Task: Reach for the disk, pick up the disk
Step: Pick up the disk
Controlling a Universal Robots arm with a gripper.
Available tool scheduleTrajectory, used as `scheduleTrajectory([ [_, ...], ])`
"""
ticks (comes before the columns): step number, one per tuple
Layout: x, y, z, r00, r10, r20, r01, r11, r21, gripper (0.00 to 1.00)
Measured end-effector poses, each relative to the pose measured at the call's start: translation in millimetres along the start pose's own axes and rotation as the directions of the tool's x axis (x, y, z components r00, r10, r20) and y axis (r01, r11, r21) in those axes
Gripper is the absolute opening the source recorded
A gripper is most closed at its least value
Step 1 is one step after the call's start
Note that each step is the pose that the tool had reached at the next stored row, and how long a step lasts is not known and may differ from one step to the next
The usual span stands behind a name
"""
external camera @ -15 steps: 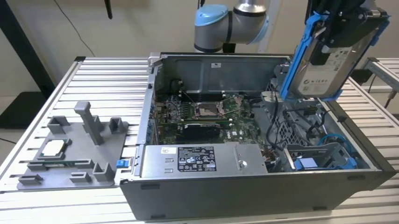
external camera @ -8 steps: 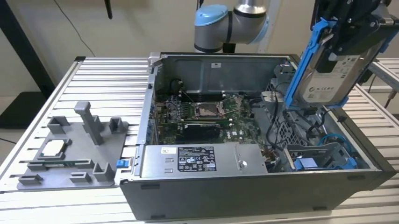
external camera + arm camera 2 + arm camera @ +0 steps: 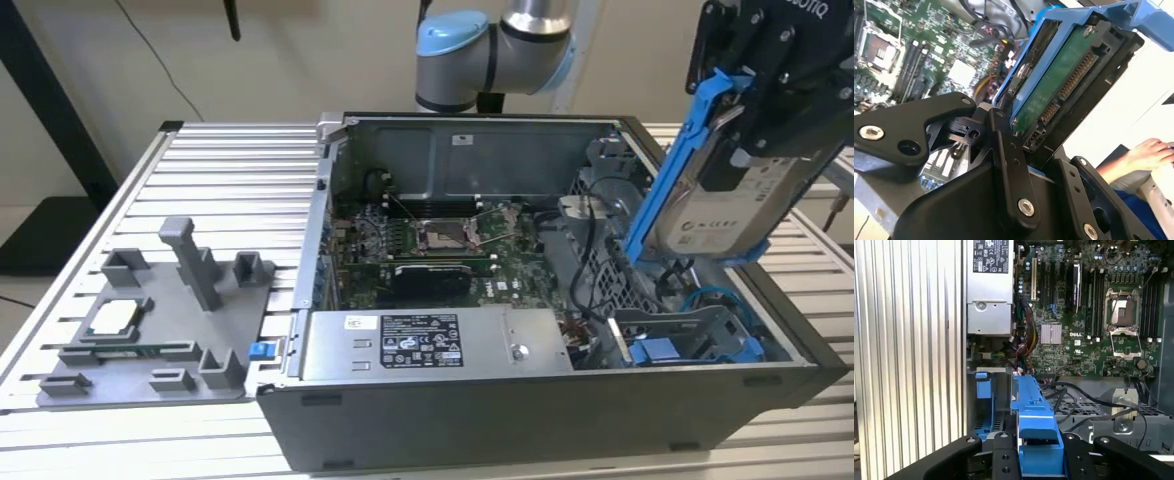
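Note:
The disk [image 3: 721,205] hangs tilted on edge above the open computer case's right side in the exterior view, its white label facing out and blue rails along its edges. My gripper [image 3: 738,150] is shut on it from above. The second wrist view shows the disk's green circuit-board underside [image 3: 1074,65] and connector, clamped between the black fingers [image 3: 1004,150] of the gripper [image 3: 1051,87]. In the first wrist view the disk's blue rail [image 3: 1031,405] sits between the fingers [image 3: 1002,455] of the gripper [image 3: 1036,452].
The open computer case [image 3: 534,420] holds a motherboard [image 3: 441,235], a silver box with a label [image 3: 427,345] and a blue drive bay [image 3: 681,340] below the disk. A grey fixture tray [image 3: 147,330] lies at the exterior view's left. A person's hand [image 3: 1149,152] rests beside the table.

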State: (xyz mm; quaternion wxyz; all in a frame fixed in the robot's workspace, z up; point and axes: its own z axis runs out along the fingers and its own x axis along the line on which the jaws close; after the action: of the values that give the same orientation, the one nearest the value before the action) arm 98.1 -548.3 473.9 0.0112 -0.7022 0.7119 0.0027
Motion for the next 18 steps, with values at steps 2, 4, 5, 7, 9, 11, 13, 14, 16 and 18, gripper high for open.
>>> scheduleTrajectory([
  [2, 9.0, -0.1, 2.1, 1.0000, 0.000, -0.0001, 0.000, 1.0000, 0.0000, 0.00],
  [4, 17.3, -0.1, 5.1, 1.0000, 0.000, 0.0000, 0.000, 1.0000, 0.0000, 0.00],
  [5, 21.7, -0.2, 7.0, 1.0000, 0.000, -0.0001, 0.000, 1.0000, 0.0000, 0.00],
  [7, 28.9, -0.2, 10.4, 1.0000, 0.000, -0.0001, 0.000, 1.0000, 0.0000, 0.00],
  [9, 34.5, -0.2, 14.0, 1.0000, 0.000, 0.0000, 0.000, 1.0000, 0.0000, 0.00],
  [11, 38.2, -0.3, 17.5, 1.0000, 0.000, 0.0000, 0.000, 1.0000, 0.0000, 0.00],
  [13, 40.6, -0.3, 21.2, 1.0000, 0.000, 0.0000, 0.000, 1.0000, 0.0000, 0.00],
  [14, 41.4, -0.3, 23.0, 1.0000, 0.000, -0.0001, 0.000, 1.0000, 0.0000, 0.00],
  [16, 42.6, -0.3, 26.6, 1.0000, 0.000, 0.0001, 0.000, 1.0000, -0.0001, 0.00],
  [18, 43.1, -0.4, 30.2, 1.0000, 0.000, -0.0001, 0.000, 1.0000, -0.0001, 0.00],
])
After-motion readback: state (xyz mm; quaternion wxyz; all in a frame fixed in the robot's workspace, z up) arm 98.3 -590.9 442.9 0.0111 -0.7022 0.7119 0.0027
